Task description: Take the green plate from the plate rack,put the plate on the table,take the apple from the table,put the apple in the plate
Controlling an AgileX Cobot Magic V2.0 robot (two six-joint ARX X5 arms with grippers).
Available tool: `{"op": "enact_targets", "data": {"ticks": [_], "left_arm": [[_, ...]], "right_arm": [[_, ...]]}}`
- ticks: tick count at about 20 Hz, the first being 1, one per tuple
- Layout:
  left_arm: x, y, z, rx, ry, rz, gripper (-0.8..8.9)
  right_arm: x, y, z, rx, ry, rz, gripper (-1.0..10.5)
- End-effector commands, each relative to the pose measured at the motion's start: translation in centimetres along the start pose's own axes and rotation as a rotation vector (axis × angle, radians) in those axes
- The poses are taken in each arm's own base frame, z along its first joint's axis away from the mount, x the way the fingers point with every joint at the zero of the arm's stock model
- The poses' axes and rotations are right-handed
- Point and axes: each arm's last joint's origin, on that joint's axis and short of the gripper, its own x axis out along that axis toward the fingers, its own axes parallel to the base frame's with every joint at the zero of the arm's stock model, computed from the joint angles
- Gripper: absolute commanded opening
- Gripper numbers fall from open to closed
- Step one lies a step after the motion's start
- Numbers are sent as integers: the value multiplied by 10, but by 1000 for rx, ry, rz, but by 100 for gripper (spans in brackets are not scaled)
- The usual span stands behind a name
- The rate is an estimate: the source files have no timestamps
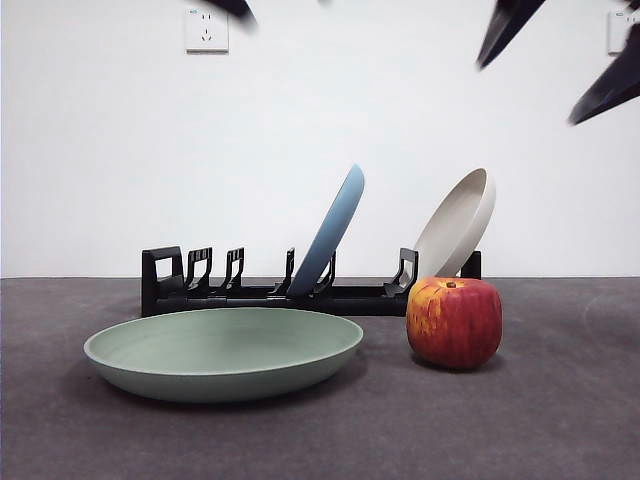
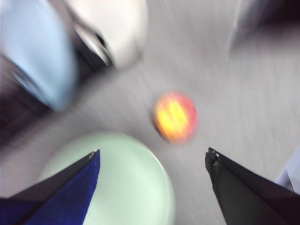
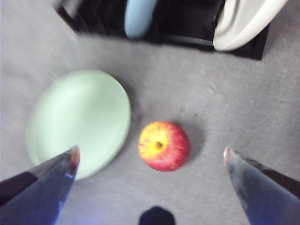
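Green plate flat on the worktop, in front of the plate rack, empty. Apple upright on the worktop just beside the plate's rim, not touching it, stem pit up.

From the front: apple standing before the rack's end, partly covering the foot of the beige plate. Blue plate leaning in a slot near the rack's middle, beige plate leaning at the end. Several slots nearer the squared loop bare. White wall behind, with a socket. Only dark tips of arms at the top edge there; those at the right are the right arm's.

From the right wrist: green plate and apple seen from above, a narrow strip of grey between them. Rack beyond, blue plate and beige plate edge-on. Right end effector above the worktop, jaws spread wide, nothing held, apple between the two tips and slightly beyond them.

From the left wrist: heavily blurred. Left end effector likewise spread wide and empty, high over the scene; green plate under one jaw, apple beyond the tips, blue plate and beige plate as soft smears.
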Motion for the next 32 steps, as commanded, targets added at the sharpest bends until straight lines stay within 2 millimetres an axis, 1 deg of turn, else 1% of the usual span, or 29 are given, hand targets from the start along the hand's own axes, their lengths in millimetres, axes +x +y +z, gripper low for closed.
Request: {"op": "enact_targets", "data": {"ticks": [1,3,5,7,8,10,11,13,15,16,17,19,20,22,23,25,27,29,31,32], "left_arm": [[-53,19,5,-70,-178,112,377],[-97,32,2,-122,-309,187,377],[-133,44,-6,-172,-417,244,377],[-161,53,-17,-213,-490,286,377],[-172,57,-23,-227,-509,304,377],[-185,62,-34,-240,-514,345,377],[-188,64,-38,-243,-506,367,377],[-189,65,-42,-234,-479,389,377],[-187,65,-43,-224,-460,391,377],[-187,65,-43,-223,-457,392,377],[-187,65,-43,-223,-458,392,377],[-187,65,-44,-221,-453,392,377],[-187,65,-44,-218,-447,393,377],[-186,65,-45,-213,-439,394,377],[-186,65,-45,-212,-436,394,377],[-186,65,-46,-209,-431,395,377],[-186,65,-46,-208,-430,395,377],[-186,65,-46,-207,-427,395,377],[-186,65,-46,-206,-426,395,377],[-186,65,-46,-206,-426,395,377]], "right_arm": [[29,10,5,-90,82,-56,573],[55,14,6,-143,138,-103,573],[83,15,4,-168,185,-125,573],[108,13,0,-170,233,-127,573],[120,11,-2,-170,257,-127,572],[141,7,-9,-163,315,-126,572],[151,5,-14,-157,348,-114,572],[166,4,-22,-157,403,-116,571],[176,3,-28,-157,439,-116,563],[178,3,-29,-155,446,-115,534],[178,3,-29,-152,450,-117,404],[178,6,-29,-150,448,-113,-26],[176,6,-29,-143,442,-116,-3],[172,10,-24,-137,418,-113,-9],[169,15,-19,-128,395,-106,-8],[160,28,0,-131,339,-15,-9],[151,50,22,-145,272,114,-12],[142,76,42,-202,184,167,-12],[139,104,52,-263,102,230,-12],[141,114,54,-283,85,246,-12]]}}
